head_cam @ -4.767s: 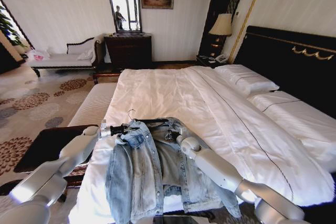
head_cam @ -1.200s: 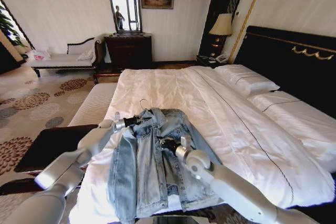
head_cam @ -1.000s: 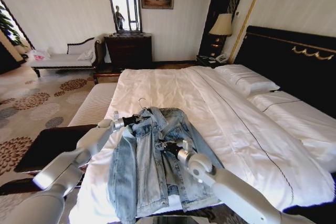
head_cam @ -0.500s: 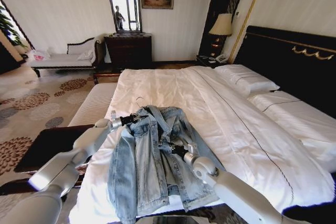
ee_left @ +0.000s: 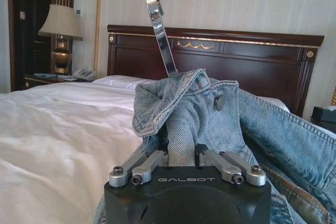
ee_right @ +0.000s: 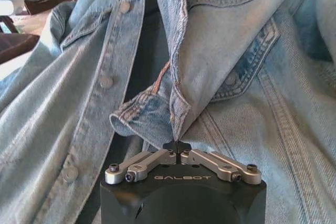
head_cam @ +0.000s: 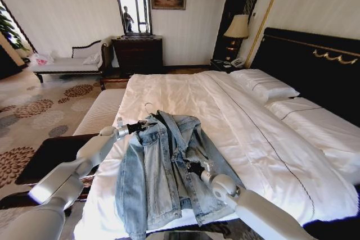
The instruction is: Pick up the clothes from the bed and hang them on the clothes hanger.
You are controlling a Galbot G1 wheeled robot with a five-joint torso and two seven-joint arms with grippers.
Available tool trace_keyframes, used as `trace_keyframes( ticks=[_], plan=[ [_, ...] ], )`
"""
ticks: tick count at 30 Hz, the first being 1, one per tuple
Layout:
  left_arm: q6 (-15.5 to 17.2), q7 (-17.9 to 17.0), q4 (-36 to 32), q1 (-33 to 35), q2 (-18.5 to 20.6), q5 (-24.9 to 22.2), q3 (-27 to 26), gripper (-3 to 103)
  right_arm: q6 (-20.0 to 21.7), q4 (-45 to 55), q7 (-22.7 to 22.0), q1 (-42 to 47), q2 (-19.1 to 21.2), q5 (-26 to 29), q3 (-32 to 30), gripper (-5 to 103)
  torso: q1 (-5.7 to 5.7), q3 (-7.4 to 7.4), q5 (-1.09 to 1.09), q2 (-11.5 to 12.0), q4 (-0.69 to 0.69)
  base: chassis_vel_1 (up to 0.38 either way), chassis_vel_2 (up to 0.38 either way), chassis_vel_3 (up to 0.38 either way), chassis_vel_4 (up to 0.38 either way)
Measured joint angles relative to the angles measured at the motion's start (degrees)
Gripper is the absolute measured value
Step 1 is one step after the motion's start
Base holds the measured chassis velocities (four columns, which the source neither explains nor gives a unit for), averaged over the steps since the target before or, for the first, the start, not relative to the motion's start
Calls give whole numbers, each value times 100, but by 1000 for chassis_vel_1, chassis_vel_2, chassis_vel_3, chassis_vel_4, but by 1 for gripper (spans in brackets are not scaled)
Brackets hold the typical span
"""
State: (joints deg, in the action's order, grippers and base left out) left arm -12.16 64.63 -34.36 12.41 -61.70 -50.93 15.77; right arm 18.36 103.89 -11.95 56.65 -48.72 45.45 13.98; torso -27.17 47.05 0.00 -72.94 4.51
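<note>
The jacket point(head_cam: 166, 167) lies front-up on the near part of the bed point(head_cam: 236, 122), collar toward the far side, hem and one sleeve draped over the near edge. The front is open; the two plackets are parted below the collar.

The hanger point(ee_left: 159, 27) is inside the jacket at the collar. Its metal hook point(head_cam: 147, 107) projects from the collar fabric. The rest of the hanger is covered by denim.

The left gripper point(head_cam: 135, 127) is at the collar on the jacket's own right side. In the left wrist view the left gripper point(ee_left: 181, 156) is clamped on a bunched fold of collar denim just below the hook.

The right gripper point(head_cam: 195, 168) is over the jacket's mid-front. In the right wrist view the right gripper point(ee_right: 177, 148) is pinched tight on the edge of the turned-back placket, at the seam.

Behind the jacket, the white sheet extends to the pillows point(head_cam: 264, 88) and the dark headboard point(head_cam: 315, 71).
</note>
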Motion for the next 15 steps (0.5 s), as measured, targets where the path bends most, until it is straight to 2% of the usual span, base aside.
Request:
trace_keyframes(
  ticks=[2,3,4,10,11,12,14,15],
  plan=[
    [0,-1,-5,1,1,-16,-3,17,8,-20,1,-6,-11,-6,17,0,0,0,-2,0,-1,0,0,0,0],
    [-6,-26,-38,19,10,-61,-35,18,25,-84,-1,-46,-61,-25,70,0,0,1,6,0,3,0,0,0,0],
    [-14,-27,-83,56,12,-61,-51,17,17,-98,-11,-147,-107,-56,90,0,0,0,-1,0,-2,0,0,0,0],
    [-36,-33,-124,135,13,-5,-94,17,10,-76,-29,-296,-182,-174,210,-2,-1,1,0,0,-2,0,0,0,0],
    [-37,-32,-130,141,12,9,-95,17,4,-55,-29,-314,-192,-208,240,3,-1,1,-1,0,-1,0,0,0,0],
    [-37,-32,-130,142,10,17,-95,17,-1,-37,-31,-317,-195,-218,247,3,-1,1,0,0,-1,0,0,0,0],
    [-37,-31,-121,147,-2,33,-90,17,-34,26,-48,-303,-185,-258,248,15,0,0,0,0,-1,0,0,0,0],
    [-37,-31,-121,147,-2,33,-90,17,-34,26,-48,-303,-185,-258,248,15,0,0,0,0,-1,0,0,0,0]
  ],
)
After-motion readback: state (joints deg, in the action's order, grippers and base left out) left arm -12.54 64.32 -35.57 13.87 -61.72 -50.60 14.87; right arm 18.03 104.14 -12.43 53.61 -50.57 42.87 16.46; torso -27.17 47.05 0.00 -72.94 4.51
